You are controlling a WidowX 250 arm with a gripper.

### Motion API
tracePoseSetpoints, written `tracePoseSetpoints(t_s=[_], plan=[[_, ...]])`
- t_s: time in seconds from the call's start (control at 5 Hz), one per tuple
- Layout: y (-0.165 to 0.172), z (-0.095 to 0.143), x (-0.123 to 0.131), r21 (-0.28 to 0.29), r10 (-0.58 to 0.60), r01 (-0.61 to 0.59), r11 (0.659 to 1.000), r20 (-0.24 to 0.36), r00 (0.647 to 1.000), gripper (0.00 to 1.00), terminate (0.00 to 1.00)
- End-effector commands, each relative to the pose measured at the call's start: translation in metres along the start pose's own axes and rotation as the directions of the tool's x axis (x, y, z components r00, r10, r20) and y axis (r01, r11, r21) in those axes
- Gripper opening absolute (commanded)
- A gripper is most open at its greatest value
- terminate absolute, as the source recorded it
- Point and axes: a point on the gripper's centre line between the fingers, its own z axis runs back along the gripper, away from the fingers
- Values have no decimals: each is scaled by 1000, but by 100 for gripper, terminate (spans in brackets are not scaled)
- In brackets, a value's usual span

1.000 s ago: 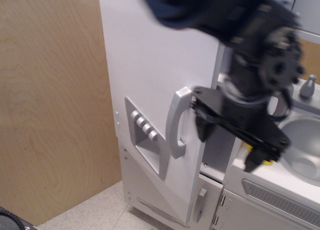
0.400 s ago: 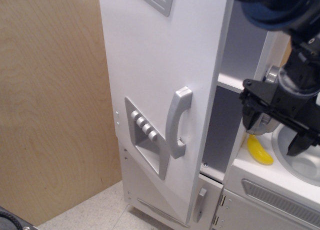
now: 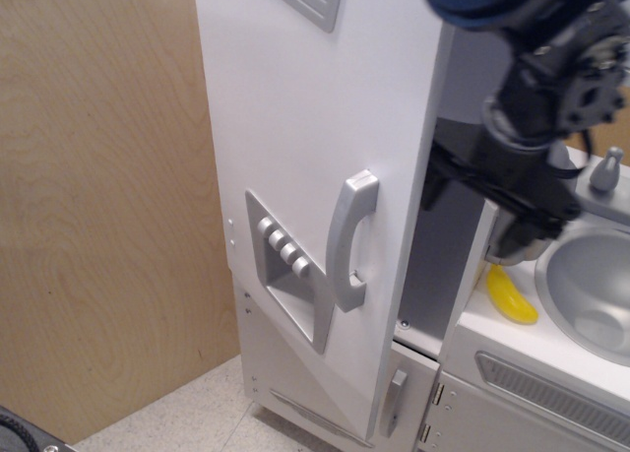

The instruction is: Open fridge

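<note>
Reaching in behind the free edge of the upper door, the gripper (image 3: 487, 208) sits at the mouth of the cabinet with nothing visibly in its hold; how far its fingers are parted I cannot tell, since they are dark, blurred and partly hidden against the shadowed interior. Just left of it hangs the upper door of the fridge (image 3: 315, 127), already swung out from the cabinet so that a dark gap shows along its right edge, its silver bar handle (image 3: 350, 240) untouched and the grey dispenser recess (image 3: 287, 275) beside that. Below is the smaller lower door (image 3: 394, 398), closed. To the right, a yellow banana (image 3: 512, 294) lies on the counter beside the sink (image 3: 591, 294).

Judging by the gap, opening is under way but not finished; the next move probably calls for pushing the door's inner face outward to swing it wider.
</note>
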Motion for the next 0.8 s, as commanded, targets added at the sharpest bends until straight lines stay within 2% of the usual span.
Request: tracePoseSetpoints(t_s=[0.0, 0.2, 0.4, 0.6], plan=[[42, 32, -19, 78, 30, -36, 996, 72, 997, 100, 0], [63, 43, -46, 95, 36, -43, 995, 71, 997, 100, 0], [91, 45, -66, 111, 59, -66, 992, 63, 996, 100, 0], [121, 33, -77, 152, 99, -113, 982, 96, 990, 100, 0]])
